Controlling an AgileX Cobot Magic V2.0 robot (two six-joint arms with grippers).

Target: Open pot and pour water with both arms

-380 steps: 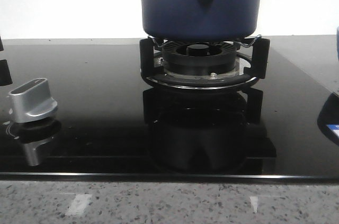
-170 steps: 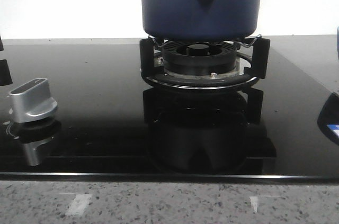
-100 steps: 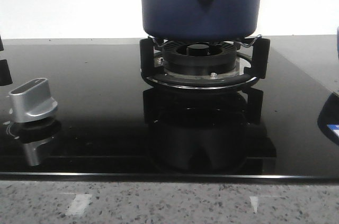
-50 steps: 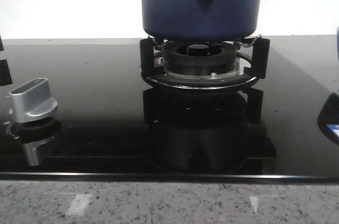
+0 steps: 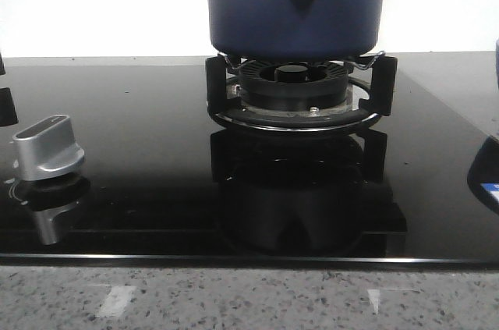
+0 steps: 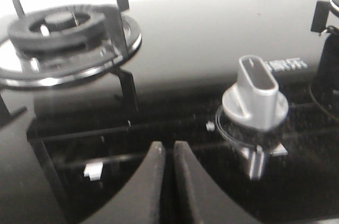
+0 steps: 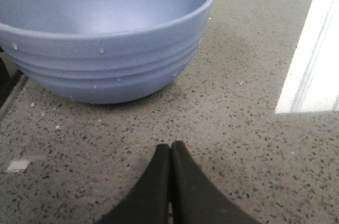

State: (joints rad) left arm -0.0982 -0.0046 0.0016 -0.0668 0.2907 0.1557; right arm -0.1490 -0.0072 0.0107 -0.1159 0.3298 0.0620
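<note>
- On the burner grate (image 5: 226, 72) in the middle of the black glass hob (image 5: 140, 127), your pot (image 5: 294, 4) sits upright; its top is cut off from view.
- Your left claw (image 6: 169, 155) is pressed together, holding nothing, above the hob near the silver knob (image 6: 256, 95).
- Your right claw (image 7: 170, 158) is likewise together and holds nothing, over the speckled tabletop (image 7: 238, 118) before the light blue bowl (image 7: 106, 33).
</note>
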